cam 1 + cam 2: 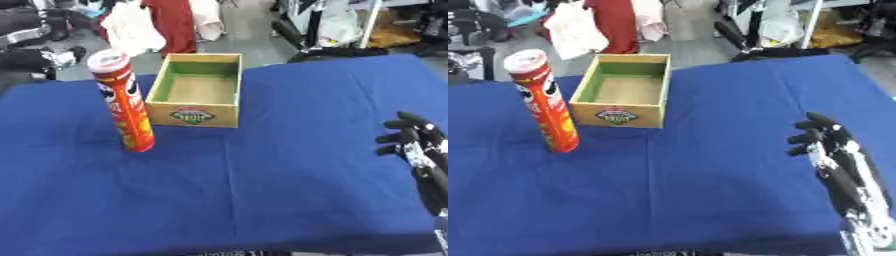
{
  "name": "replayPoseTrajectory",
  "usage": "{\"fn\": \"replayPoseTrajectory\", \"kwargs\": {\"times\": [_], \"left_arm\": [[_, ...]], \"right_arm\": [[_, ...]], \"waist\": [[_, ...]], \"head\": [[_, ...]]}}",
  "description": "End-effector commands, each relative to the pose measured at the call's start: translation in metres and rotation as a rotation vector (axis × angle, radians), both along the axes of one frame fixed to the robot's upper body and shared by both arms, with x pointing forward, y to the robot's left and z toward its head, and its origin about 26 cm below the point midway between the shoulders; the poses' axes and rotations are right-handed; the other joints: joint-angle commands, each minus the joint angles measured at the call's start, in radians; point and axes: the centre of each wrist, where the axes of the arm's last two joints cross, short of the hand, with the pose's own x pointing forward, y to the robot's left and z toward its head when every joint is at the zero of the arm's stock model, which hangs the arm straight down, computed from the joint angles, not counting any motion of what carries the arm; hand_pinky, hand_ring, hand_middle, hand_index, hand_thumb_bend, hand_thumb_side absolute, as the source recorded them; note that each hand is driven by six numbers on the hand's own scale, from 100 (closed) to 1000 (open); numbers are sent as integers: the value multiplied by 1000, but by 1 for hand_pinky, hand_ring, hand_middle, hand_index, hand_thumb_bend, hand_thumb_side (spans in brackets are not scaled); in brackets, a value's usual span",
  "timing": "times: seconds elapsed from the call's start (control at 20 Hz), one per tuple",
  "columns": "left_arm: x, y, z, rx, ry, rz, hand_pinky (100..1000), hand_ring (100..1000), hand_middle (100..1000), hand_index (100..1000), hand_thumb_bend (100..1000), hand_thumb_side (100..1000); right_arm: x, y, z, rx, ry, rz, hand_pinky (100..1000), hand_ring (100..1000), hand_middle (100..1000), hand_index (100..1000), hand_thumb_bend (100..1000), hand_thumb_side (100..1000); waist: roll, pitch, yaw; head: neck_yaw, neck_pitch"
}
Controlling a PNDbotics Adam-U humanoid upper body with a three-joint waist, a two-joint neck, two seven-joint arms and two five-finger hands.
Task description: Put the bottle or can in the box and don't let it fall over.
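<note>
Nearest the camera, the right hand (826,145) hangs over the blue cloth (693,190) at the right edge, fingers relaxed and partly curled, holding nothing. Well apart to its left, the open wooden box (195,90) sits on the cloth. Just left of the box, the tall red can (122,100) stands upright.

The right hand (826,142) is black, with rounded, segmented fingers (808,138) and silver-white metal patches over its back. Behind it the forearm (852,187) is slim and black, ending in a silvery-white jointed section near the lower corner.
</note>
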Motion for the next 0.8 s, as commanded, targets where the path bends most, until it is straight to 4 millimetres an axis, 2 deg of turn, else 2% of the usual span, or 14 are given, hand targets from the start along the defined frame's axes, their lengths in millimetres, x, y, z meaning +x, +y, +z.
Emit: {"fn": "replayPoseTrajectory", "kwargs": {"times": [0.05,0.8], "left_arm": [[3,-1,9,7,-48,6,880,946,974,1000,100,1000],[16,-18,-6,-97,-56,-28,866,932,964,1000,100,1000]], "right_arm": [[3,1,8,1,-28,13,556,639,692,834,100,442],[3,2,8,7,-29,15,556,639,691,834,100,443]], "waist": [[-3,-3,-2],[-5,1,-5]], "head": [[5,-6],[14,-5]]}}
